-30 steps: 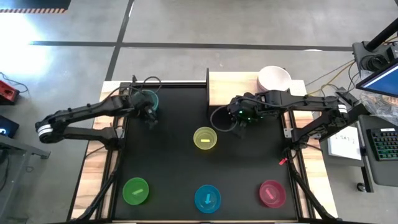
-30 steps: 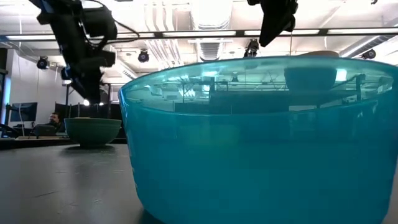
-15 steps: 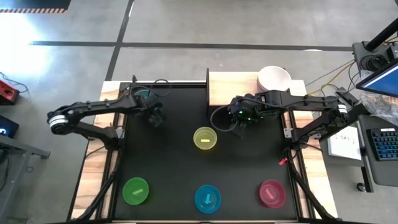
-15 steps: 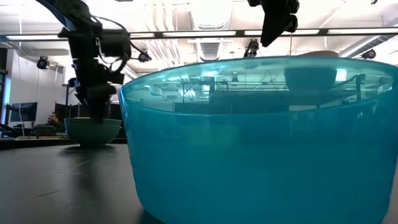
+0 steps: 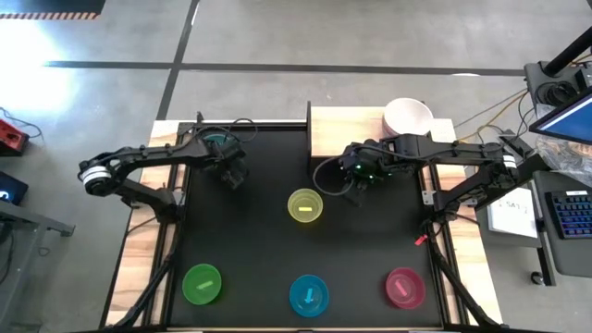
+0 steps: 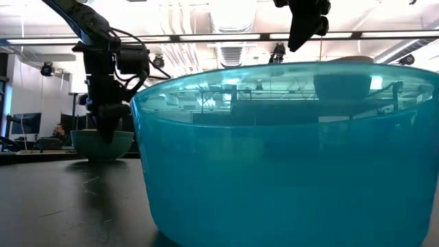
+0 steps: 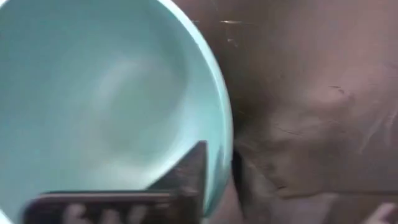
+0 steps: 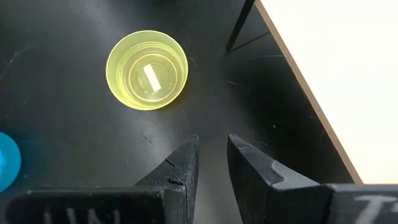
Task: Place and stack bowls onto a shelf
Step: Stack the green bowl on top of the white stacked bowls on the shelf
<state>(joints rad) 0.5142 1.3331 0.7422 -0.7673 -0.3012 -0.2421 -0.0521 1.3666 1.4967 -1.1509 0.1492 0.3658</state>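
Atop the pale wooden shelf (image 5: pixel 356 128) sits only a white bowl (image 5: pixel 408 116). At the table's far left, the left gripper (image 5: pixel 233 172) pinches the teal bowl's (image 7: pixel 93 99) rim; the right gripper (image 8: pixel 210 163), fingers slightly parted and empty, hovers beside the shelf. Yellow (image 5: pixel 306 205), green (image 5: pixel 203 283), cyan (image 5: pixel 309 295) and magenta (image 5: pixel 404 287) bowls await stacking.

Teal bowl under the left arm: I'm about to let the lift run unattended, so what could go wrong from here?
1. The left pincer sits at the rim of the teal bowl, one finger inside. A rim-only pinch may let the bowl tilt or slip during the lift.
2. The white bowl already sits on the shelf, and the right pincer hangs beside the shelf's edge; carrying the teal bowl there could crowd that arm.
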